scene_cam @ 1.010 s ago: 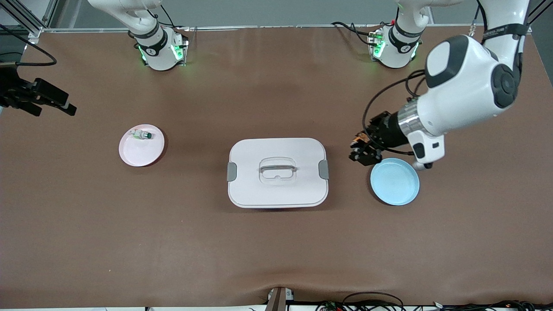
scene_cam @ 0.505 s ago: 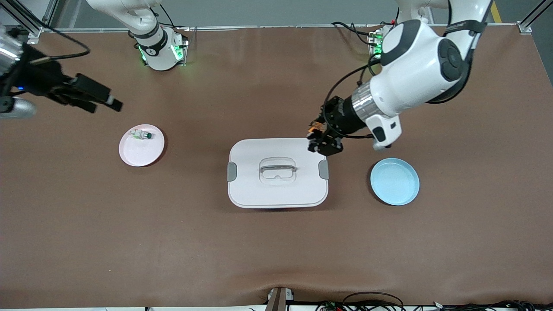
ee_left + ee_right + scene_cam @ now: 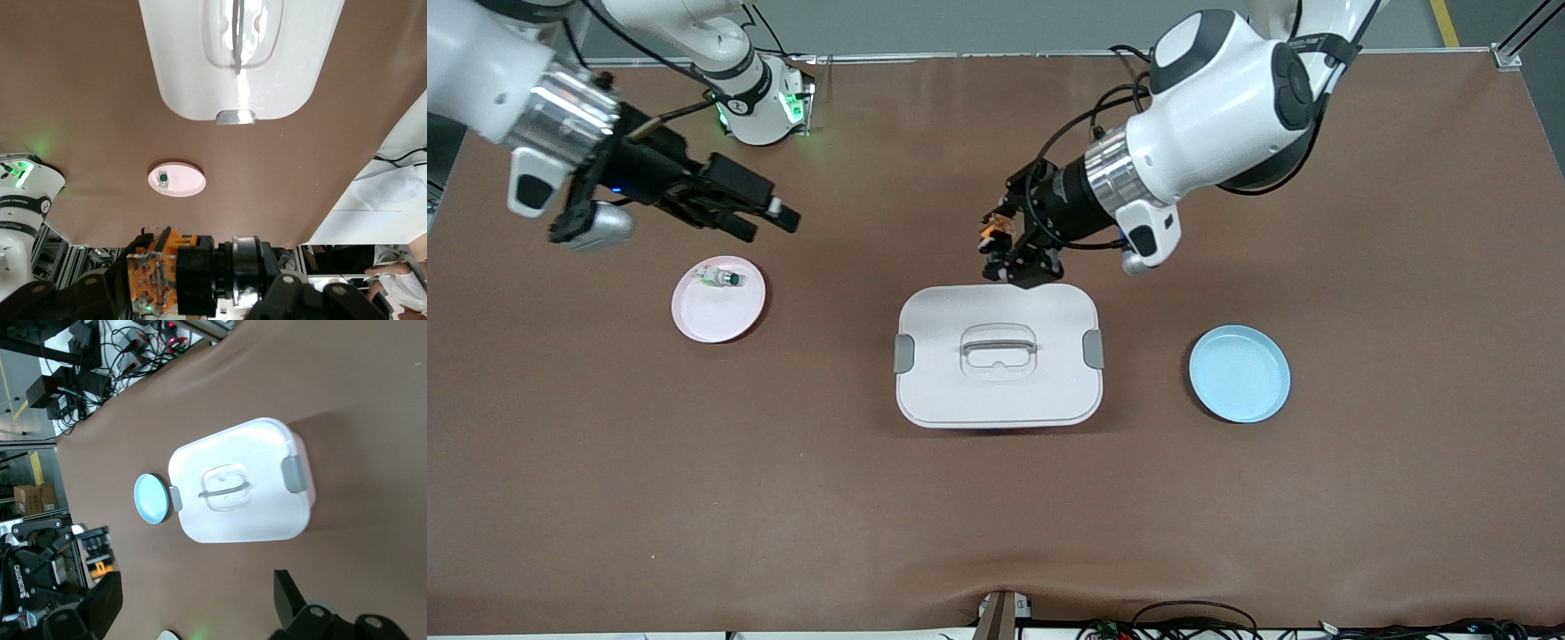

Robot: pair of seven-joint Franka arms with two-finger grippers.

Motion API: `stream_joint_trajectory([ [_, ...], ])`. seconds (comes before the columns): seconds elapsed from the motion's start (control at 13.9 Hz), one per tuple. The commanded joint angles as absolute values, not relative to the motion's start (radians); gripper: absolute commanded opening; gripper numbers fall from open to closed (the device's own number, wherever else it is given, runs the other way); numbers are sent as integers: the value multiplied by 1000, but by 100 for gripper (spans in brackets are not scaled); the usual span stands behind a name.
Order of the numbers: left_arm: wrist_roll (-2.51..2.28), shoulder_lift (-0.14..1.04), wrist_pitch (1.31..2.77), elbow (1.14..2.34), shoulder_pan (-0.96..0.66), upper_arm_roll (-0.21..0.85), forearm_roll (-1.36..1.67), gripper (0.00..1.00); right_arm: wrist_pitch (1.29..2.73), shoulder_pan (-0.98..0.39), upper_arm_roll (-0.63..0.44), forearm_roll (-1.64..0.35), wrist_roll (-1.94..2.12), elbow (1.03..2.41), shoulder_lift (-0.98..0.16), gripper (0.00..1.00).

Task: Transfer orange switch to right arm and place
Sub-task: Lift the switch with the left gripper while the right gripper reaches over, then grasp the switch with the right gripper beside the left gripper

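worktop [image 3: 996,516]: brown, carries white lidded box [image 3: 998,356], blue plate [image 3: 1239,373], pink plate [image 3: 718,305]
right gripper [image 3: 769,216]: above the worktop near pink plate, fingers apart
left gripper [image 3: 1009,258]: over the box edge, fingers clamped on orange switch [image 3: 989,236]
handover: bring both together slowly, leave the switch's free end exposed for the right fingers

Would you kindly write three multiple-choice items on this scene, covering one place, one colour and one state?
1. Where is the green-capped switch?
A. On the pink plate
B. On the blue plate
C. On the box lid

2. What colour is the empty plate?
A. Pink
B. Blue
C. Yellow

3. How is the left pincer?
A. Open and empty
B. Shut on the orange switch
C. Shut on a plate

Answers: 1 A, the switch lies on the pink plate; 2 B, the blue plate holds nothing; 3 B, it grips the orange switch over the lid's edge, while the right pincer hangs open.
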State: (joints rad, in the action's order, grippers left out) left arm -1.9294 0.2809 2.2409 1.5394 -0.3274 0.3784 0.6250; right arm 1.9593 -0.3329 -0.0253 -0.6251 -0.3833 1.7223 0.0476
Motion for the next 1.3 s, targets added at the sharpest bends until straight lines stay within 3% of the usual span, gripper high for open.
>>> stream_joint_trajectory([
  [0.0, -1947, 322, 2328, 1511, -400, 380, 640, 20, 2064, -425, -38, -679, -383, 1786, 89, 100],
  [0.29, -1947, 348, 2436, 1511, -468, 379, 630, 20, 2118, -492, -38, -672, -371, 1787, 75, 100],
  [0.79, -1947, 347, 2437, 1517, -469, 379, 634, 20, 2184, -531, -31, -612, -311, 1905, 95, 100],
  [1.23, -1947, 347, 2437, 1520, -468, 379, 632, 20, 2230, -575, -29, -612, -322, 1922, 87, 100],
])
